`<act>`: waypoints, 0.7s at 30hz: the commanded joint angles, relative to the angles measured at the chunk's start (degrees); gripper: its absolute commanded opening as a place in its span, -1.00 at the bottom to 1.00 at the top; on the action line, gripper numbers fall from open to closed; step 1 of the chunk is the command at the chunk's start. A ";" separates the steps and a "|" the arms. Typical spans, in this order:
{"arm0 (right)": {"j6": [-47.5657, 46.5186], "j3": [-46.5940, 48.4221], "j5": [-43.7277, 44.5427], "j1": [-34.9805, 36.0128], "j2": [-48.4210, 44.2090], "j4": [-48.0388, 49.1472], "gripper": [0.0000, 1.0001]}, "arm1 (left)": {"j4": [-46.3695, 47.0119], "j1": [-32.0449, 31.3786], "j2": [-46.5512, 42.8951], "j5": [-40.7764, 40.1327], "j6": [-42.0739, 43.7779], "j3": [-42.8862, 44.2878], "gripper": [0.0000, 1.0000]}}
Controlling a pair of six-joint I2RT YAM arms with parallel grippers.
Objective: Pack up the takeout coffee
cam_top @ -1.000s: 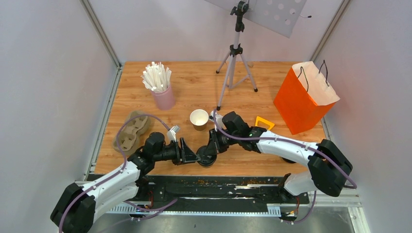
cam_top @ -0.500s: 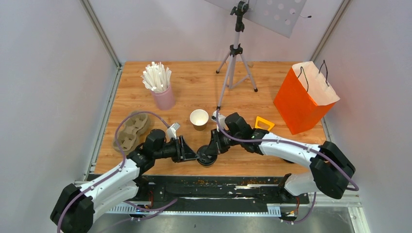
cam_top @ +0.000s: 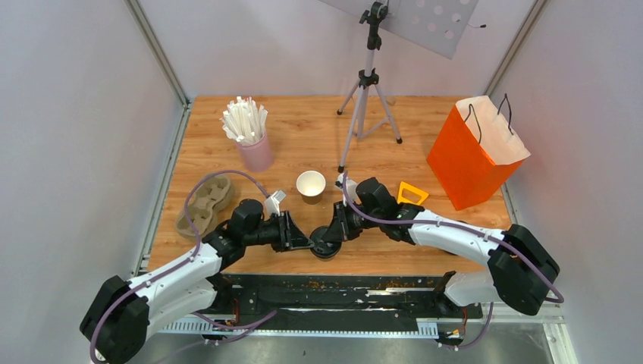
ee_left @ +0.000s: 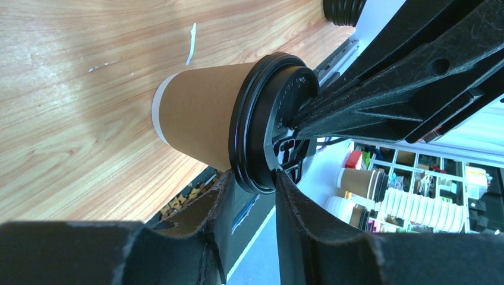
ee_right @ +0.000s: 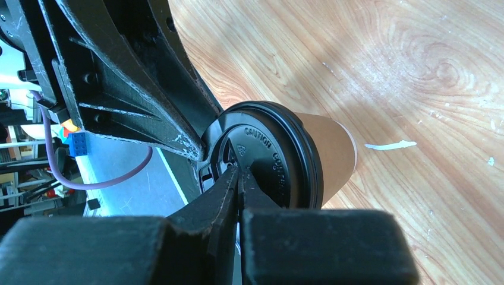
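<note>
The takeout coffee is a kraft-brown paper cup under a black lid, standing near the table's front edge. My left gripper comes at it from the left. Its fingers are closed on the lid's rim, one under the rim against the cup wall and one on the lid's top. From the right, my right gripper is shut, and its joined tips rest on the top of the lid. Nothing is between them. Seen from above, both grippers meet over the cup and hide most of it.
An open paper cup with a white inside stands just behind. A pink cup of white sticks and a pulp cup tray are at the left. An orange paper bag, a yellow piece and a tripod are at the right and back.
My left gripper has stayed at the lidded cup and its jaws have narrowed onto the lid's rim. The right gripper has stayed shut on the lid, shifting only slightly.
</note>
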 commanded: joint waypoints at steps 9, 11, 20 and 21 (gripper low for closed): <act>1.90 -2.32 5.72 -0.32 -1.53 -3.42 -0.88 | -13.61 -0.88 8.67 -8.73 11.09 8.90 -0.24; 3.36 -2.51 6.87 -0.29 -2.84 -3.46 -0.88 | -15.92 -0.69 11.63 -10.15 14.35 12.90 -0.25; 8.88 -5.56 10.63 -0.30 -8.64 -2.74 -0.85 | -17.86 -0.72 20.29 -8.89 20.12 22.09 -0.23; 9.19 -5.57 10.83 -0.32 -9.06 -2.57 -0.84 | -17.78 -0.70 20.05 -8.15 20.24 22.71 -0.20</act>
